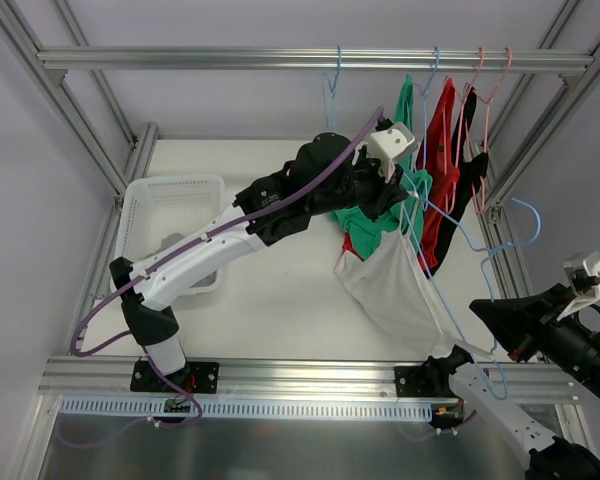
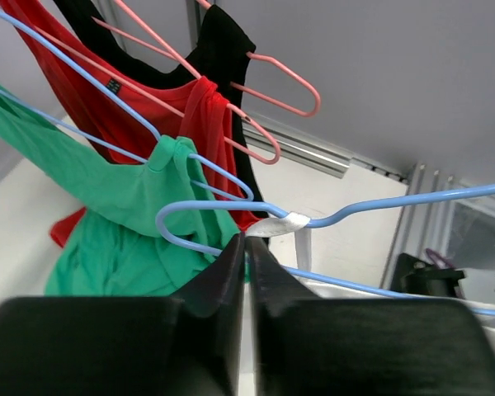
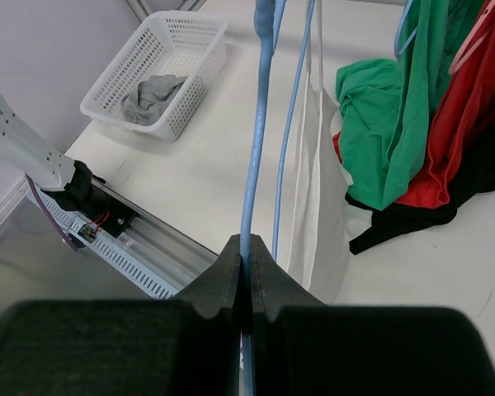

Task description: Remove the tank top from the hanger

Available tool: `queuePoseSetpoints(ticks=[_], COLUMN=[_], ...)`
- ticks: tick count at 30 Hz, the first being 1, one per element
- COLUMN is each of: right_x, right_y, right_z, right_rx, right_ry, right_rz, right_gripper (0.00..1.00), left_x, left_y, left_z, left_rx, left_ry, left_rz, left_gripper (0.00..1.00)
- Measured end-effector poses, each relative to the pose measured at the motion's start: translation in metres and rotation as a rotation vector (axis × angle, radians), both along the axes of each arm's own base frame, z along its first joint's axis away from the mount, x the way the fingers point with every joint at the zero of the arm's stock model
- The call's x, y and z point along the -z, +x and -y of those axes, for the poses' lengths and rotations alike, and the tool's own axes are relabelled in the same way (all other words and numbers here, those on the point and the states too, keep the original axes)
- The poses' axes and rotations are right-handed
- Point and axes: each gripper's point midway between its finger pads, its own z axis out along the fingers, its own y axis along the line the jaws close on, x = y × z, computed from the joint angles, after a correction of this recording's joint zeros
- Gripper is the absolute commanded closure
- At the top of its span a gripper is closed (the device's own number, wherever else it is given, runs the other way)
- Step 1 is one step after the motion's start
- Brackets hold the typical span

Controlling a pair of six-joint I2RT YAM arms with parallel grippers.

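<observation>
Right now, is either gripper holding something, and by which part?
The right gripper pinches the blue hanger by its wire. The left gripper is shut beside the white tank top strap; a hold cannot be told.

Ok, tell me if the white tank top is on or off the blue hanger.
On, at least partly: the tank top's strap wraps the blue hanger in the left wrist view; its body drapes onto the table.

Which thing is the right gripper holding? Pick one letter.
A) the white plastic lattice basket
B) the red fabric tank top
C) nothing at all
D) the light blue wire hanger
D: in the right wrist view the right gripper has its jaws shut on the wire of the light blue wire hanger, which runs up out of its fingertips.
</observation>
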Motion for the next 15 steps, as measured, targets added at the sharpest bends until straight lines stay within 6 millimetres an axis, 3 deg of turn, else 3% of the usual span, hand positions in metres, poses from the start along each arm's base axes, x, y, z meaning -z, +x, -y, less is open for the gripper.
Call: queuePoseSetpoints(ticks=[4, 7, 11, 15], right_x=[0.002, 0.013, 0.042, 0.053], right_y=[0.002, 0.006, 0.005, -0.018], right_z=[-0.001, -0.008, -0.023, -0.033], right_rx=[-0.003, -0.029, -0.129, -0.261], right_ry=[-0.004, -0.025, -0.066, -0.061], right_rz=[-0.008, -0.041, -0.119, -0.107], right_gripper=[1.00, 1.00, 1.00, 1.00], left_x=[0.005, 0.017, 0.020, 0.003], left_y=[0.004, 0.010, 0.020, 0.027], left_z=[-0.001, -0.014, -0.051, -0.100], left_rx=[-0.029, -0.104, -0.266, -0.452], left_ry=[0.010, 0.035, 0.041, -0.007], left_rz=[0.007, 0.001, 0.003, 0.021], left_gripper=[1.00, 1.00, 1.00, 1.00])
